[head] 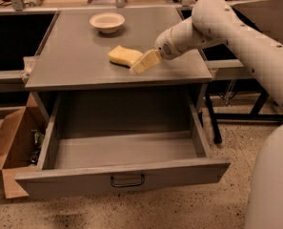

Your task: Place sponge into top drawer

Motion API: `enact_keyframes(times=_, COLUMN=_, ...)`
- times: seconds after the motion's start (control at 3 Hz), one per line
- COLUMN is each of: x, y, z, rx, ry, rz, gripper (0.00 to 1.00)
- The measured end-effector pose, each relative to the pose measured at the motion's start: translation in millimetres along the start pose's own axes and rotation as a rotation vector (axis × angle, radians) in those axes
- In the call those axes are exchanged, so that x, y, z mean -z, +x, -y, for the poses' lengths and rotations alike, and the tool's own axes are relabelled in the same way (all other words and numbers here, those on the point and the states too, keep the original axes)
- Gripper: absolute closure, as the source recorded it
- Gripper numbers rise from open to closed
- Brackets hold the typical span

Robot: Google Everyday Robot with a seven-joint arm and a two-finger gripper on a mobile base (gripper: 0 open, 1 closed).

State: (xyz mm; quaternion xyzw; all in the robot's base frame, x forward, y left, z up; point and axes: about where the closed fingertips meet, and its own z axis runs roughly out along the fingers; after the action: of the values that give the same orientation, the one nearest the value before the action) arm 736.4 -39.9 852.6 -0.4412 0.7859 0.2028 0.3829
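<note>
The pale yellow sponge (124,56) lies flat on the grey cabinet top (74,56), near the middle. My gripper (144,63) reaches in from the right on the white arm, its yellowish fingers just right of the sponge and at its edge. The top drawer (126,173) is pulled wide open below the cabinet top; its inside is bare and its front panel carries a small dark handle (127,181).
A round cream-white bowl (107,22) stands at the back of the cabinet top. A brown cardboard box (15,147) sits on the floor left of the drawer. Black frame legs (212,118) stand to the right.
</note>
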Motion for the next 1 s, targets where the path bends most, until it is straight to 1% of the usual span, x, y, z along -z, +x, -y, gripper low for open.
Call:
enact_keyframes(times=0.33, x=-21.1, y=-3.8, z=13.9, rx=-0.044, ry=0.017, rz=0.021, gripper=0.0)
enact_keyframes(times=0.67, x=-37.7, y=-10.2, z=19.6, rx=-0.05, ry=0.035, rz=0.019, gripper=0.0)
enact_keyframes(times=1.0, x=-49.8, y=-10.8, z=20.6, rx=-0.052, ry=0.049, rz=0.002, gripper=0.18)
